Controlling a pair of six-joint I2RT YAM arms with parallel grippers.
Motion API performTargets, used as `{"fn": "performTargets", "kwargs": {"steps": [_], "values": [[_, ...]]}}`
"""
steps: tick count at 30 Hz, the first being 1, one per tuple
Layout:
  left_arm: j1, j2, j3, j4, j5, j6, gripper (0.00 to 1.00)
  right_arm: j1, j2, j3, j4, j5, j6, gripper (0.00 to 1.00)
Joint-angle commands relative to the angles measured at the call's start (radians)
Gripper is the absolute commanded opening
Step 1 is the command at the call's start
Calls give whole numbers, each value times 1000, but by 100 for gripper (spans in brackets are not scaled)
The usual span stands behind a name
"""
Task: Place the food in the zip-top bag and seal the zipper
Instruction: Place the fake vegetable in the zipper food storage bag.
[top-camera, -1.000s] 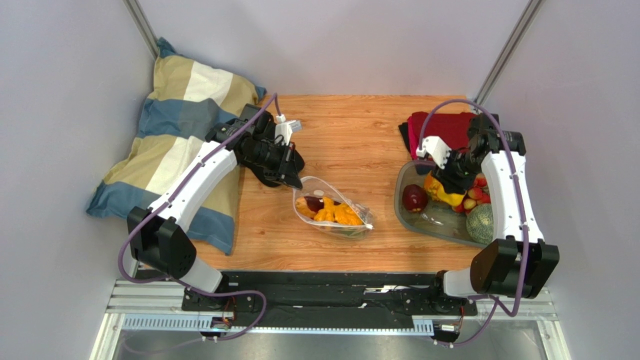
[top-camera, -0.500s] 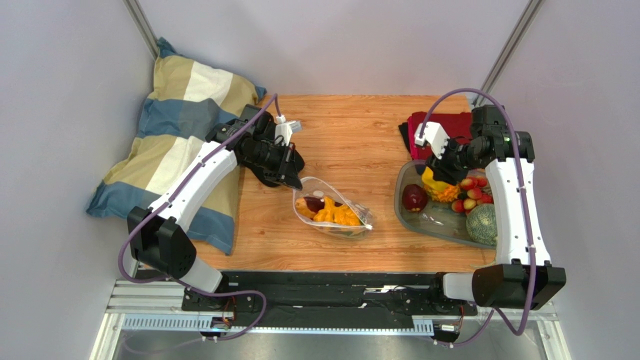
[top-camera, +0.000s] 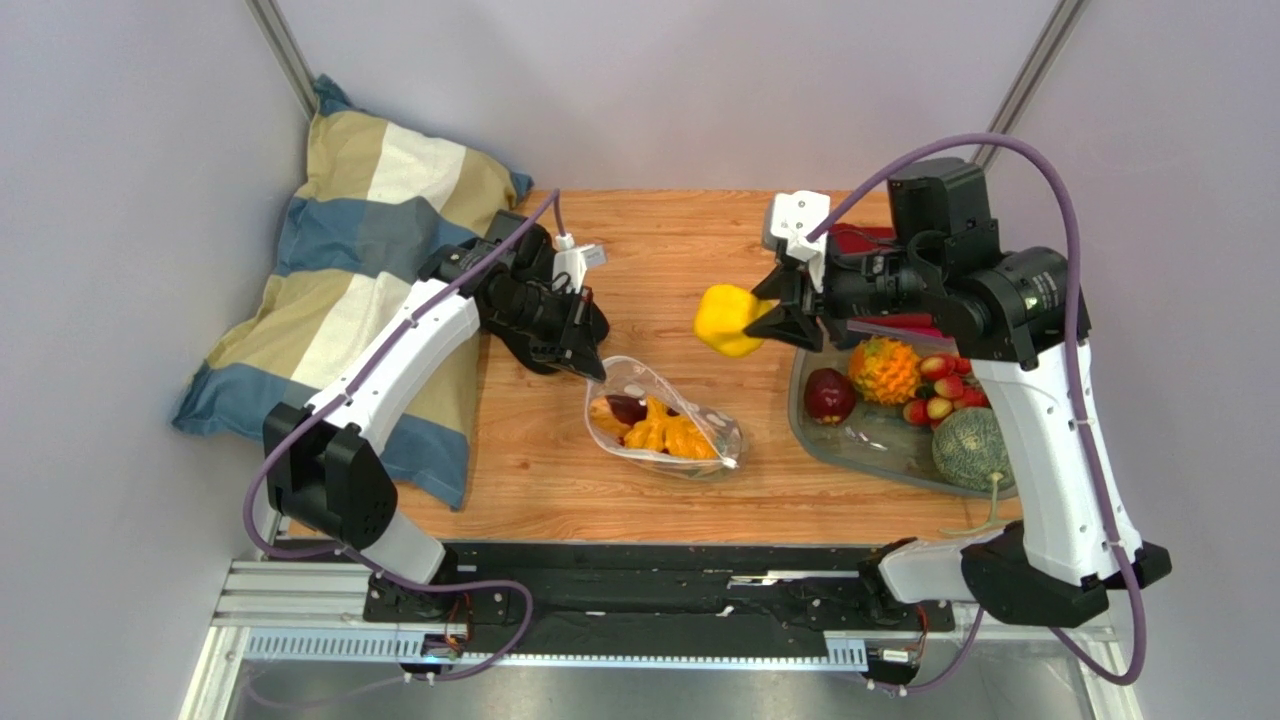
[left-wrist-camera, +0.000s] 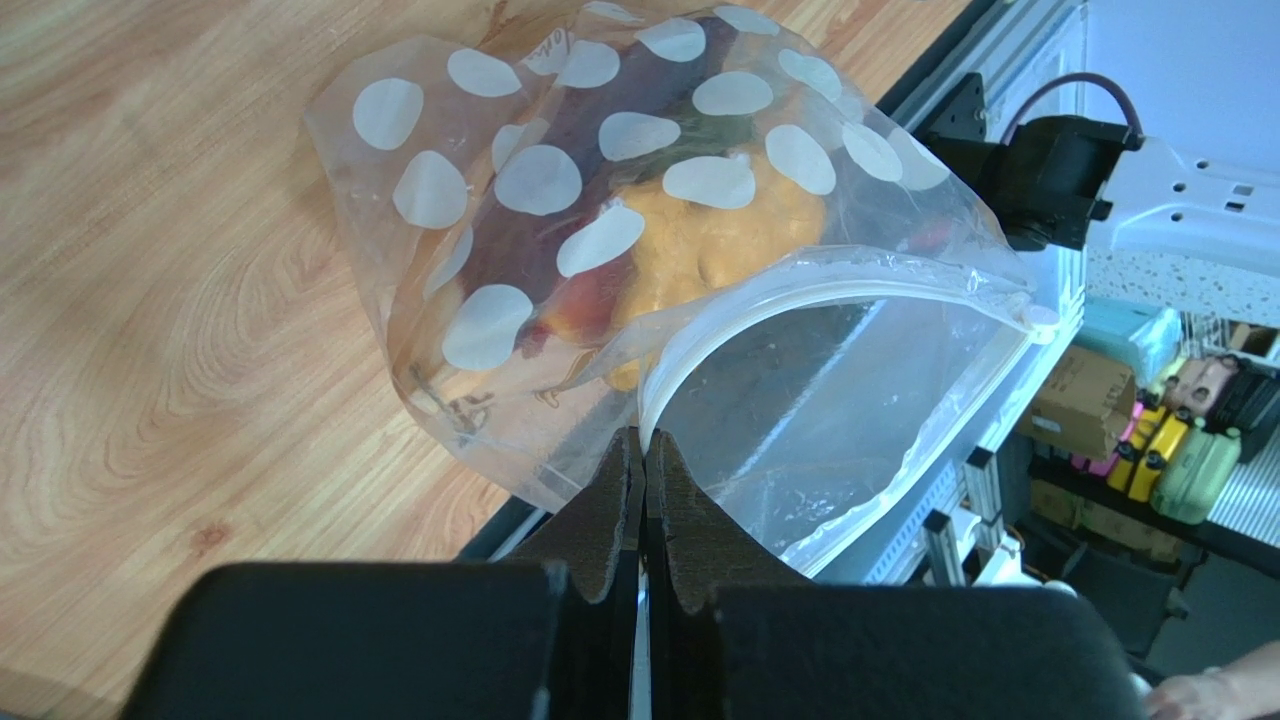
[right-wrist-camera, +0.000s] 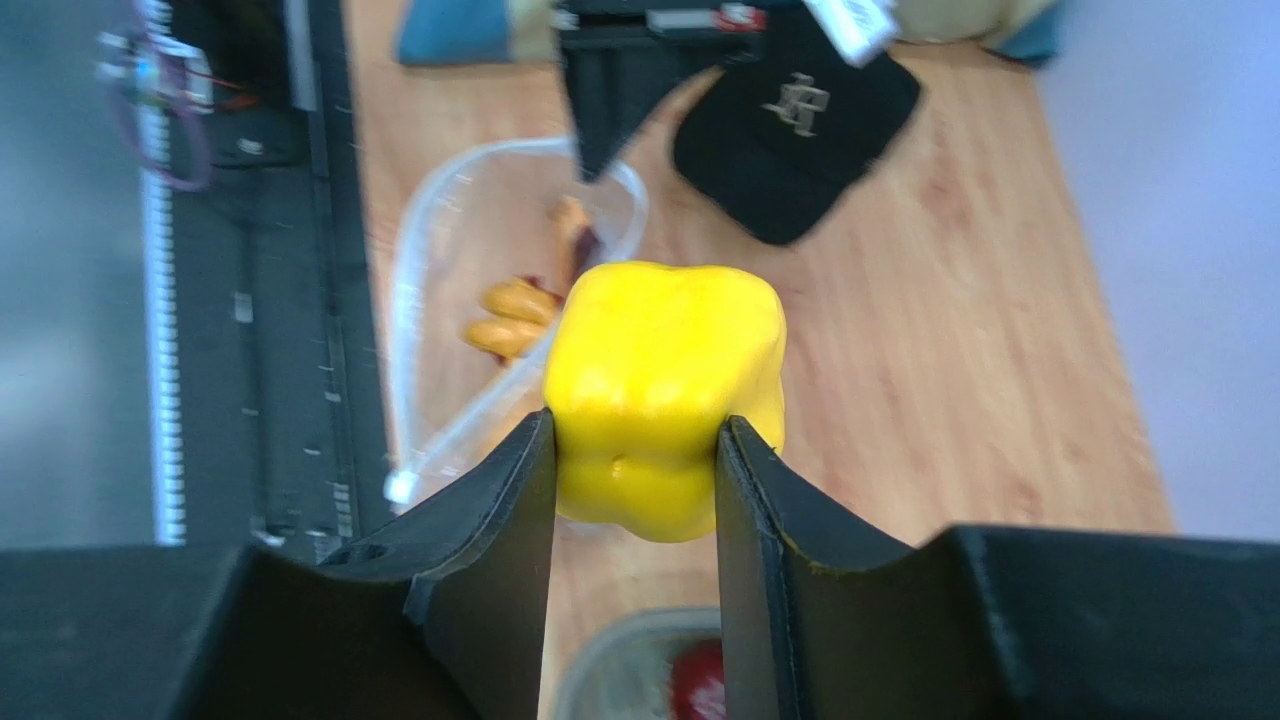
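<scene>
Right jaws grip pepper (right-wrist-camera: 666, 398); left jaws pinch bag (left-wrist-camera: 496, 255).

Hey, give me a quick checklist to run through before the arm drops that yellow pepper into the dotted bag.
1. Right tool gripping yellow toy pepper: ok, pinched on both sides.
2. Left tool shut on clear white-dotted plastic zip-top bag rim: ok.
3. Bag mouth open: ok, whitish zipper strip bows apart.
4. Pepper over the mouth: not ok, in the top view it hangs to the right of the bag.
5. Room left inside the bag: cannot tell.
</scene>
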Motion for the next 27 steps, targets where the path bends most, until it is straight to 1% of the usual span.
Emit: {"fn": "performTargets", "kwargs": {"steps": [1, 3, 5, 6, 7, 9, 11, 13, 15, 19, 23, 26, 27], "values": [[13, 3, 19, 3, 48, 11, 0, 123, 7, -35, -45, -79, 194, 0], [20, 3, 16, 2, 61, 4, 0, 209, -1, -93, 7, -53, 230, 0], [28, 4, 11, 2, 59, -4, 0, 258, -4, -139, 81, -38, 255, 0], [31, 3, 9, 4, 71, -8, 0, 301, -6, -162, 105, -16, 272, 0], [34, 4, 9, 4, 73, -13, 0, 324, -7, -211, 159, 5, 280, 0], [40, 4, 11, 3, 78, -13, 0, 375, -12, -260, 209, 56, 286, 0], [43, 1, 9, 4, 81, -16, 0, 398, -18, -342, 323, 102, 300, 0], [43, -3, 8, 7, 82, -18, 0, 415, -24, -382, 436, 155, 332, 0], [43, -8, 6, 6, 84, -22, 0, 436, -20, -428, 504, 218, 343, 0], [45, -11, 8, 9, 88, -28, 0, 459, -7, -497, 676, 295, 355, 0], [48, -16, 8, 7, 91, -33, 0, 468, 19, -532, 736, 297, 352, 0], [71, -16, 5, 15, 122, -54, 0, 476, 23, -604, 751, 314, 330, 0], [79, -13, 6, 18, 152, -59, 0, 478, 1, -642, 771, 333, 320, 4]]}}
